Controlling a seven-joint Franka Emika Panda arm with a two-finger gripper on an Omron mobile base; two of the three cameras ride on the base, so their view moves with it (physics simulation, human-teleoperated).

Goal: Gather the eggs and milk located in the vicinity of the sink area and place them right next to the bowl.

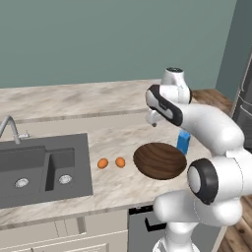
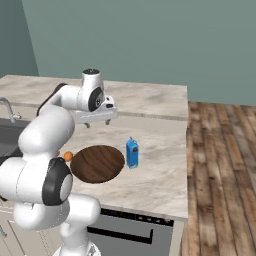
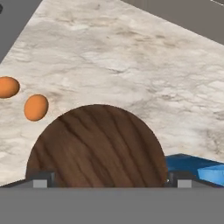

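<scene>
Left base view puts the two small orange-brown oval eggs (image 1: 103, 163) (image 1: 120, 162) at centre-left of the frame, lying side by side on the pale marbled stone counter (image 1: 113, 187). One sits close to the wide, shallow, dark brown wooden bowl (image 1: 160, 161); the other lies further left, toward the dark grey double-basin sink (image 1: 42, 170) that fills the lower left. The small blue gable-topped milk carton (image 1: 183, 141) stands upright just right of the bowl, partly hidden by the white arm.

Right base view shows the carton (image 2: 132, 153) more plainly, upright at frame centre, just beside the bowl's (image 2: 97, 163) right rim, with one egg (image 2: 68, 156) peeking out at the bowl's left edge behind the arm. The two-finger gripper (image 2: 97, 123) hangs above the counter, in the upper middle of the frame, behind the bowl and apart from everything. How its jaws stand I cannot tell from either base view; nothing appears to be held.

Hand view looks down on the bowl (image 3: 96, 146) at bottom centre, both eggs (image 3: 36, 107) (image 3: 8, 87) at the left edge and a corner of the carton (image 3: 192, 166) at lower right.

By my reading the milk is already placed. The near egg looks roughly in place; the far egg may still need moving closer to the bowl.
</scene>
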